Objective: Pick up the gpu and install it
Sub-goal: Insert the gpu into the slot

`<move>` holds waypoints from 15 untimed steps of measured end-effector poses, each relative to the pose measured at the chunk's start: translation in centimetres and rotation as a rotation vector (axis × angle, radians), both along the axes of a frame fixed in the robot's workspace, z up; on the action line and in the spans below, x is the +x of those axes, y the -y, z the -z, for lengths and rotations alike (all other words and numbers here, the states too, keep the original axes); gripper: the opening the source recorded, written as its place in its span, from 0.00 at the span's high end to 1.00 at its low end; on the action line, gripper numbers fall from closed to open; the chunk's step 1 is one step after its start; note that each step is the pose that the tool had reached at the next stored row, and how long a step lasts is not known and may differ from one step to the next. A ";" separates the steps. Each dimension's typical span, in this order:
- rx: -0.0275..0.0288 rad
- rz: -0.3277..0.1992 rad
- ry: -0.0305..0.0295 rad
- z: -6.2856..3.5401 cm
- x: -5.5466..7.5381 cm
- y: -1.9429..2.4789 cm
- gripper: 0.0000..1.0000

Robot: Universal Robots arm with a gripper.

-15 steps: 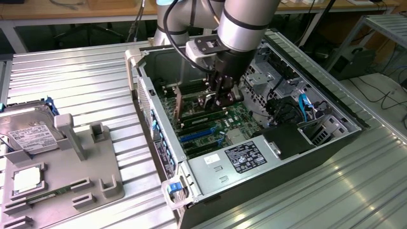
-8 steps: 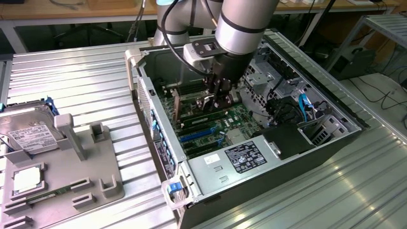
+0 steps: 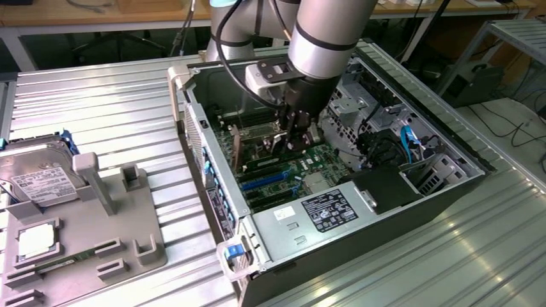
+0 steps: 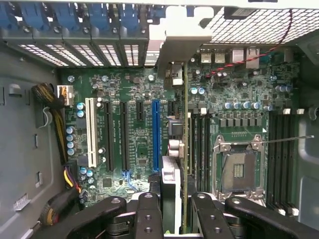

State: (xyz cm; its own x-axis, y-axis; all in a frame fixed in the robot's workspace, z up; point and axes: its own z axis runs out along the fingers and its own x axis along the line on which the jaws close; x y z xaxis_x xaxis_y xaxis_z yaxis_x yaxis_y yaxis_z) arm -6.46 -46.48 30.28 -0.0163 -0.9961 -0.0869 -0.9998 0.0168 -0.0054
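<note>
Black gripper [image 4: 175, 211] fingers [image 4: 148, 211], item one: I see them pressed against both faces of the gpu [image 4: 175, 174], pinching it on edge.

Item two, the gpu: it is inside the computer case [image 3: 192, 121], upright over the green motherboard [image 4: 134, 89]. It stands between the long blue slot [image 4: 155, 134] and the bare processor socket [image 4: 239, 172]. Its silver bracket [image 4: 177, 37] is at the case's perforated rear wall. I cannot tell whether its lower edge touches a slot.

Item three, the case: it lies on its side with the open side up, and the arm reaches down into its middle. In the exterior view the gripper [image 3: 295, 137] holds the gpu [image 3: 266, 146] just above the board.

Item four: a silver box with a black label [image 3: 328, 211] sits at the case's end nearest the camera.

Item five: the ribbed metal table [image 3: 102, 109] carries the case.

Item six: a grey holder tray [image 3: 128, 256] lies beside the case, on the exterior view's left.

Item seven: a hard drive [image 3: 38, 176] with a white label rests in that tray at the side away from the case.
</note>
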 end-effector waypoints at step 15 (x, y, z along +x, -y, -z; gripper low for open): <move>-0.0099 0.000 0.0000 1.78 -0.4 0.48 0.72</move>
